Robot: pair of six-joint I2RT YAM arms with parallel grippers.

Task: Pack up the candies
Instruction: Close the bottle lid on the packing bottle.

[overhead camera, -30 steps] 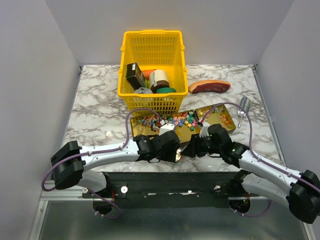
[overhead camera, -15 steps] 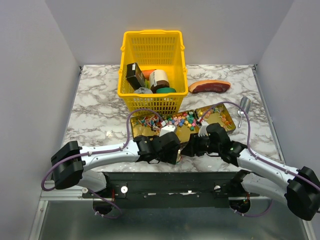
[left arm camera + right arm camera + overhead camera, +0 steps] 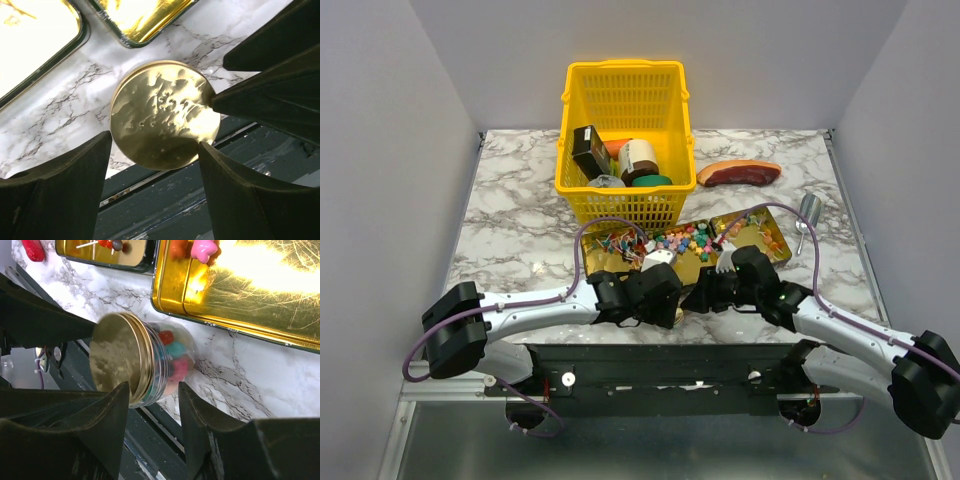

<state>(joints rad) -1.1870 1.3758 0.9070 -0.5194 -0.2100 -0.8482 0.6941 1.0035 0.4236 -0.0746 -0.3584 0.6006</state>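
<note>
A clear jar with a gold lid is held tilted above the table's near edge, with red, teal and pink candies inside. The left wrist view shows the lid face on. My left gripper is open, its fingertips at the lid's lower rim on both sides. My right gripper is closed on the jar, one finger by the lid, the other by the jar body. From above, both grippers meet over the jar and mostly hide it. Loose candies and lollipops lie in the gold trays.
A yellow basket with packages and cans stands behind the trays. A reddish meat slab and a metal scoop lie at the back right. The dark frame edge runs just below the jar.
The left gripper has opened wider at the lid, while the right gripper has stayed closed on the jar. The gold lid shows less from above than before.
</note>
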